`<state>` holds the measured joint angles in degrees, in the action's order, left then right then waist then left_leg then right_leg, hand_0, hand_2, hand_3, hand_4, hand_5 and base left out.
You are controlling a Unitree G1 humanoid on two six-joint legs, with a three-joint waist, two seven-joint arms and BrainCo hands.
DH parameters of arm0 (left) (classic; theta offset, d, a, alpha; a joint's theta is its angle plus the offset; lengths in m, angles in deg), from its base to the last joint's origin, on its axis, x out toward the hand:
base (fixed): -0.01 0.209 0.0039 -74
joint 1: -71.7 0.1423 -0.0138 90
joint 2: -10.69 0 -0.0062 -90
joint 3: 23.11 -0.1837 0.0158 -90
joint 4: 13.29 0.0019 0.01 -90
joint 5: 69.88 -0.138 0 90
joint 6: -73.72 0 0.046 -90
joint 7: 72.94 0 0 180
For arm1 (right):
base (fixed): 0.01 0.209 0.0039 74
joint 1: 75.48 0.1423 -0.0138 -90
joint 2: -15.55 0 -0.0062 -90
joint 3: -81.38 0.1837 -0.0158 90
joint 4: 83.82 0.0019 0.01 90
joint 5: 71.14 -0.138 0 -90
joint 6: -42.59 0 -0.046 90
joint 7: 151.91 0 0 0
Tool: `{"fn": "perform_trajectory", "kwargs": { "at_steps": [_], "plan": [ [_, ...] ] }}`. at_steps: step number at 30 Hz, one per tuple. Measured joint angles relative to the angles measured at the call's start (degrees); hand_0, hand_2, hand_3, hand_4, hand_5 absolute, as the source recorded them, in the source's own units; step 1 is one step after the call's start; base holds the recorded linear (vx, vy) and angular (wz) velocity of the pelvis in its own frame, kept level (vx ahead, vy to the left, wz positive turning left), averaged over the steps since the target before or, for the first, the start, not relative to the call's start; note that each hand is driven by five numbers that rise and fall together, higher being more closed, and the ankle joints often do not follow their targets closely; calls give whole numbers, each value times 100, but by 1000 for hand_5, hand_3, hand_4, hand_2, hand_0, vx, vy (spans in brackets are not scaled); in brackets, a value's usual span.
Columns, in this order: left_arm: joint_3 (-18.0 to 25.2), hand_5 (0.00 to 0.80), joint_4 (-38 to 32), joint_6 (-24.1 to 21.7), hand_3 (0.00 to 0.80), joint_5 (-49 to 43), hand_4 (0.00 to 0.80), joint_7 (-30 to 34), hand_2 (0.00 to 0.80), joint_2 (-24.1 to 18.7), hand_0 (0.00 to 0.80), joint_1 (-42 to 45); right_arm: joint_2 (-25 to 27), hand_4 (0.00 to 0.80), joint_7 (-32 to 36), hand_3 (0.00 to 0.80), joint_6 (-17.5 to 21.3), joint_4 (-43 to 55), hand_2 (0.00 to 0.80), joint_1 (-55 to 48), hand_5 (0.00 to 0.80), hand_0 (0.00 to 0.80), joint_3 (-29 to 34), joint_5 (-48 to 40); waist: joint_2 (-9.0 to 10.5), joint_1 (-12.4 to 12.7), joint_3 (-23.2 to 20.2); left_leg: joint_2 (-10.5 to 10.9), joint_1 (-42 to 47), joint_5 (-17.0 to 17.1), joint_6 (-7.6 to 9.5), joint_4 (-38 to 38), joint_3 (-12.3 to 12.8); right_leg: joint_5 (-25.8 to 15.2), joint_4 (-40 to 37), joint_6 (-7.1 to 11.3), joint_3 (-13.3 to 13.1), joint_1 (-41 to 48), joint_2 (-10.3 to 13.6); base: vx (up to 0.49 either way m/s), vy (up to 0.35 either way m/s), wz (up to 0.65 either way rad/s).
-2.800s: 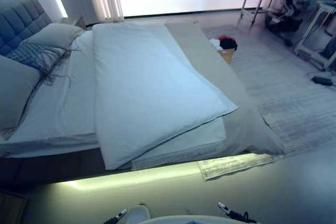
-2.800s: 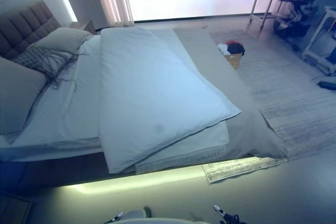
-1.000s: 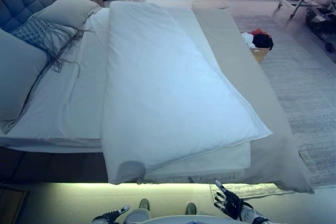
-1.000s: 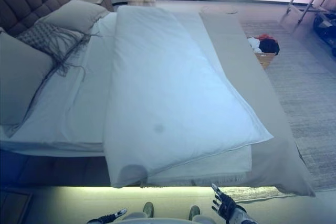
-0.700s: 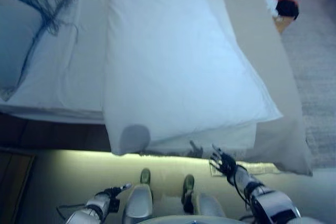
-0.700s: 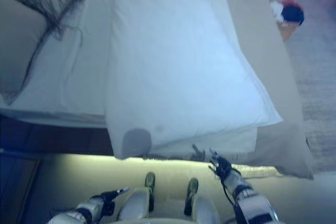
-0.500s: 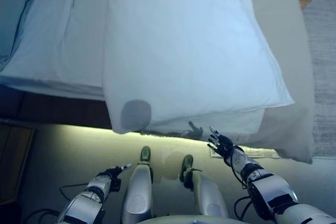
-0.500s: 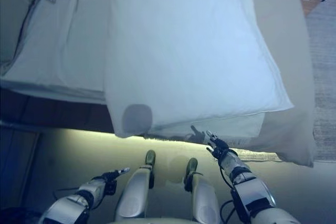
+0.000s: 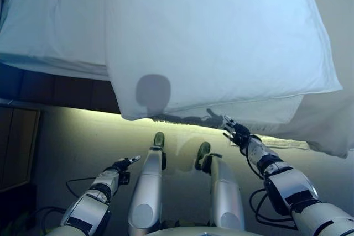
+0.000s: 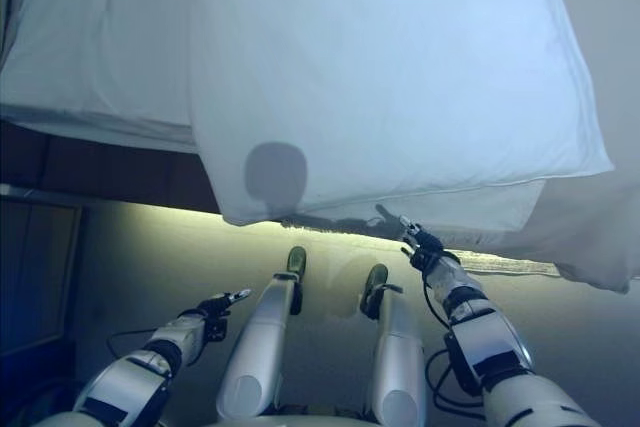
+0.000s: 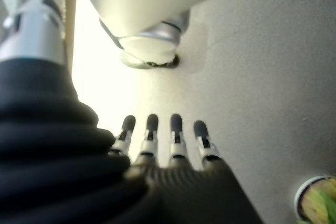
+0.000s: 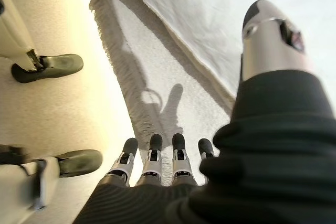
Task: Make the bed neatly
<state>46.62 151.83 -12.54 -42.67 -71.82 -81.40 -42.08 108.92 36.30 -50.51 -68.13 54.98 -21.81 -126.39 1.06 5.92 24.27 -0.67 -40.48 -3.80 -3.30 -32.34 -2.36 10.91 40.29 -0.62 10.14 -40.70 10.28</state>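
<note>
A white duvet (image 9: 221, 37) lies folded across the bed, and its near edge hangs over the bed's side. Under it a white fringed layer (image 9: 271, 114) shows, also in the right wrist view (image 12: 152, 72). A white sheet (image 9: 50, 20) covers the bed to the left. My right hand (image 9: 239, 133) is open with straight fingers (image 12: 152, 158), just below the duvet's hanging edge and holding nothing. My left hand (image 9: 123, 165) is open and empty, low over the floor (image 11: 262, 77), well short of the bed.
A grey cover (image 9: 332, 131) hangs off the bed at the right. The dark bed frame (image 9: 55, 89) has a lit strip (image 9: 83, 120) beneath it. A rug's fringed edge (image 9: 282, 142) lies under the bed's right part.
The camera has tilted down and come closer to the bed's side. My right hand has moved forward and slightly down to the duvet's hanging edge. My left hand stays low.
</note>
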Motion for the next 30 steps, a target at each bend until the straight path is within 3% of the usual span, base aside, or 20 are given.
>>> {"fn": "perform_trajectory", "kwargs": {
  "at_steps": [6,18,30],
  "plan": [
    [1,0,-14,-104,0,109,0,43,0,5,0,92,358,0,273,0,137,262,0,426,0,0,6,0,-178,98,127,-6,-220,-41,-55,-240,-111,123,318,-82,15,-218,-1,-13,6,6],
    [21,0,-29,-544,0,108,0,290,0,11,0,549,641,0,404,0,75,663,0,913,0,0,3,185,-180,194,128,-15,-330,-102,-119,-396,-170,214,488,-151,75,-303,8,5,1,1],
    [24,0,-26,-605,0,107,0,286,0,7,0,582,754,0,405,0,8,690,0,1241,0,0,1,166,-179,301,128,-42,-353,-120,-125,-527,-197,246,578,-150,87,-303,-6,0,0,0]
  ]
}}
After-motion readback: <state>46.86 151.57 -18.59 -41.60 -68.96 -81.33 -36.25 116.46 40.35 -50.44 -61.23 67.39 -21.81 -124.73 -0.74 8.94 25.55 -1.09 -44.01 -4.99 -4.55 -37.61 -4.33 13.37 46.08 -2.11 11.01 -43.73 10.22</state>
